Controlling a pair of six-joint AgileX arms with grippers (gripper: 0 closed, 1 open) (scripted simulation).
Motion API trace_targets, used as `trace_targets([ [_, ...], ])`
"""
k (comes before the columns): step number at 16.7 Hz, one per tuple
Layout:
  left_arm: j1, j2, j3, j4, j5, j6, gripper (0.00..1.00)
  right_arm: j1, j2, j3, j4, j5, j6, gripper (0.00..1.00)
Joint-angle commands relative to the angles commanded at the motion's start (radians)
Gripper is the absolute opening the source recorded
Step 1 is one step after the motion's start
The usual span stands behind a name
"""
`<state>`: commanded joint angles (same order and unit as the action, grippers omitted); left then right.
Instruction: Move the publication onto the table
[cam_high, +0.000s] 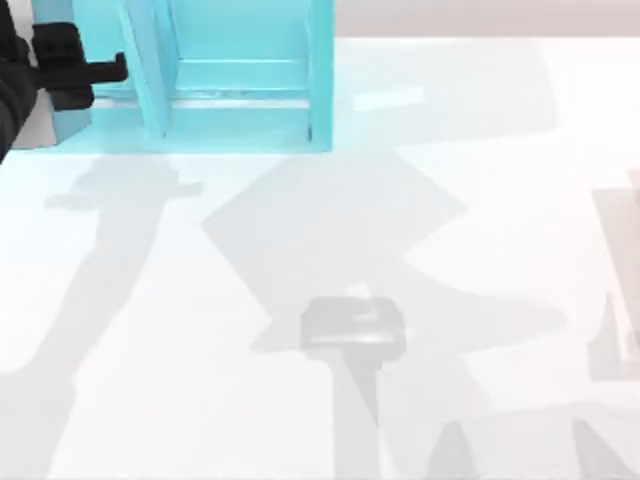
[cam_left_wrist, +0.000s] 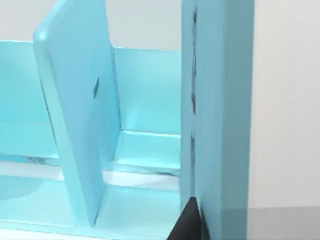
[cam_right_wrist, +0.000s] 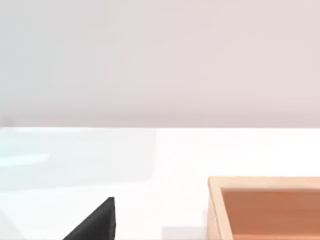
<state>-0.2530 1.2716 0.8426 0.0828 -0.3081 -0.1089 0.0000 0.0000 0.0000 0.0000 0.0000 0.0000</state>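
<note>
Left gripper (cam_high: 118, 68) at table's far-left corner, reaching sideways into turquoise shelf unit (cam_high: 320, 70); whether fingers apart or together, cannot tell. Divider (cam_left_wrist: 75, 120) stands tilted inside shelf unit, leaning between compartments, teal side facing camera in left wrist view. White table (cam_high: 300, 400) in front. Right wrist view: wooden box (cam_right_wrist: 265, 207) on table.
</note>
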Motion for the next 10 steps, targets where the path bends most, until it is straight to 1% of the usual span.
trace_targets([
  [5, -0.151, 0.165, 0.175, -0.241, -0.151, -0.532, 0.0, 0.0, 0.0, 0.0, 0.0, 0.0, 0.0, 1.0],
  [10, -0.345, 0.369, 0.387, -0.525, -0.324, -1.156, 0.0, 0.0, 0.0, 0.0, 0.0, 0.0, 0.0, 1.0],
])
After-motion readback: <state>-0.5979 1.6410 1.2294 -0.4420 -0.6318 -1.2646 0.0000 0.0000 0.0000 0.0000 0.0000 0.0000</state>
